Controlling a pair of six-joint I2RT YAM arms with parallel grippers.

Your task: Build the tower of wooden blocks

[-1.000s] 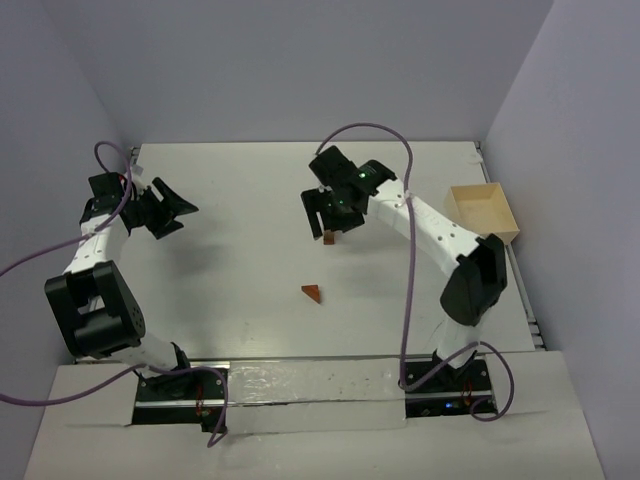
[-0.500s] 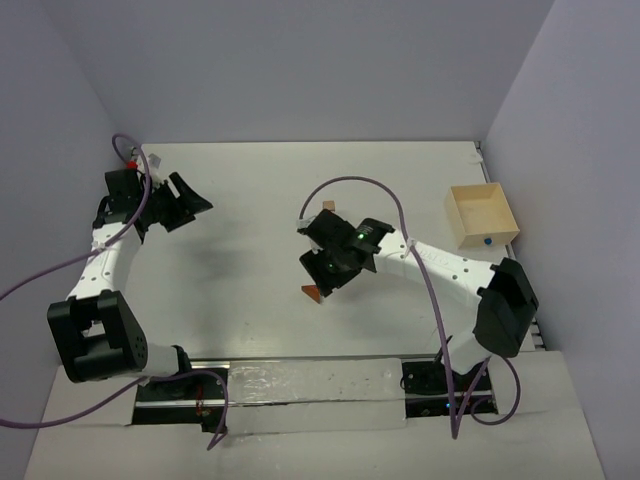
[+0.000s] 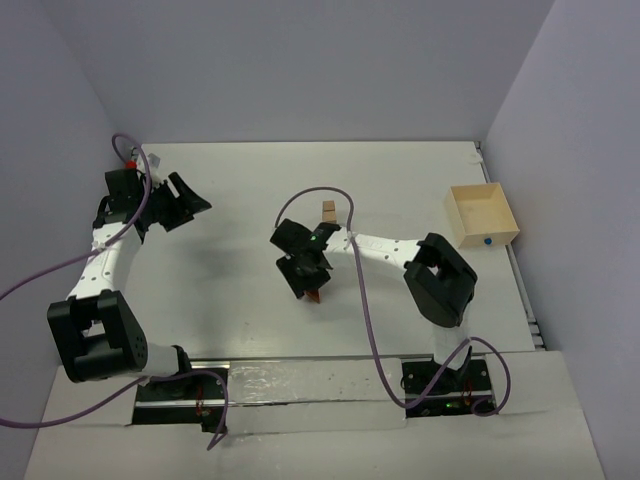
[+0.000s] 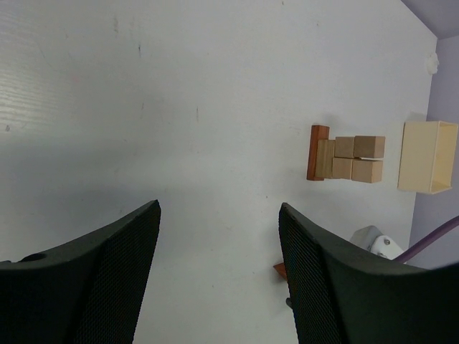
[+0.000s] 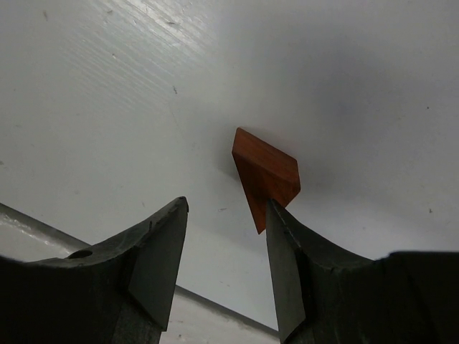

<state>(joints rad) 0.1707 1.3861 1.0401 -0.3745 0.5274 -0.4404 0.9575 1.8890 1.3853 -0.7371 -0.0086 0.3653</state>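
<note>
Nearest the arm bases, in the lower middle of the top view, the right gripper (image 3: pixel 305 268) pointed down at the white table (image 3: pixel 230 300). The reddish-brown triangular wooden wedge (image 3: pixel 314 295) lay on the table just below it in the frame. In the right wrist view the wedge (image 5: pixel 267 175) sat near the centre of the frame, just past the tip of the right-hand finger (image 5: pixel 287 272). Whether it touched that finger could not be told. The right gripper (image 5: pixel 226 208) had its jaws spread apart and pinched nothing.

Farther back, a little above centre in the top view, stood the narrow tower of small tan and reddish-brown wooden cubes (image 3: pixel 328 210), apart from the right gripper and the wedge. The left wrist view showed the tower (image 4: pixel 348 158) at the right of the frame, with tan cubes and a reddish-brown piece at their left end. The wedge (image 4: pixel 280 270) peeped out lower down, beside the right-hand finger.

At the upper left of the top view the left gripper (image 3: pixel 185 200) hung well apart from the tower. Its jaws were spread wide over bare table (image 4: pixel 219 208), holding nothing.

At the right edge of the table sat the pale wooden square box (image 3: pixel 482 213), open-topped, with a small blue dot inside.
</note>
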